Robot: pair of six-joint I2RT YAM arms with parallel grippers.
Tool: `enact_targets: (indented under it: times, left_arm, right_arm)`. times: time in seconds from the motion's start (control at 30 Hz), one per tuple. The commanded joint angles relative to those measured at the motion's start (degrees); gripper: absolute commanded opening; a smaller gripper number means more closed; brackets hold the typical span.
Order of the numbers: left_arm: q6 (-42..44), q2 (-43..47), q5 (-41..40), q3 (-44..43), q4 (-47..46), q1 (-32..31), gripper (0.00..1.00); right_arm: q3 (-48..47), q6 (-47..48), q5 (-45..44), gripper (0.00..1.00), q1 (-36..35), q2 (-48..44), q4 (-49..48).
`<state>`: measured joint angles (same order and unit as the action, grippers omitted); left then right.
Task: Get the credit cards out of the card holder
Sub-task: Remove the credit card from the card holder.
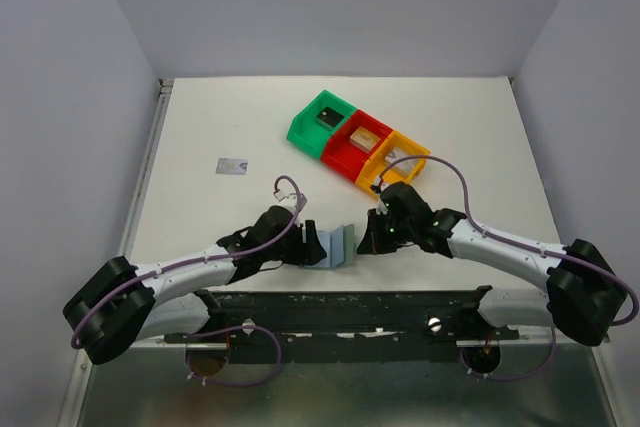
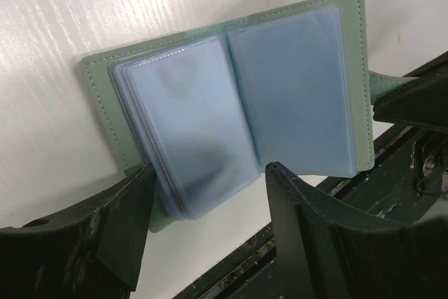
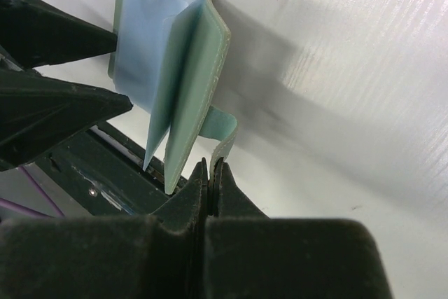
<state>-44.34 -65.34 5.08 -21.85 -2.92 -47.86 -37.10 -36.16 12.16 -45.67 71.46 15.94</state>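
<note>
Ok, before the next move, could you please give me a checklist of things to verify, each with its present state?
1. card holder spread open: ok.
2. right pincer shut on the holder's tab: ok.
3. left pincer open, straddling the left sleeves: ok.
4. Card showing in the two facing sleeves: not ok, both look empty.
5. Cards in the sleeves behind: cannot tell.
6. silver card lying apart from both arms: ok.
</note>
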Motion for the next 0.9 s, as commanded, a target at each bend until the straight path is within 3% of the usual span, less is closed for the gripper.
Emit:
enact_targets:
  times: [0.0, 0.43, 0.87]
  left_arm:
    - [1.4, 2.5, 3.4, 1.9, -5.9, -0.2, 0.71]
    - [3.1, 7.9, 4.8, 2.6, -9.0, -0.3, 0.71]
    - [5.4, 4.6, 9.3, -1.2, -9.9, -0.5, 0.7]
  right_arm:
    - [0.1, -0.3, 1.5, 0.0, -0.2, 0.7, -1.6]
    - [-0.3, -0.2, 0.1, 0.0, -0.3, 0.8, -0.5]
    - [0.7, -0.5, -4.4, 0.0, -0.2, 1.9, 3.4]
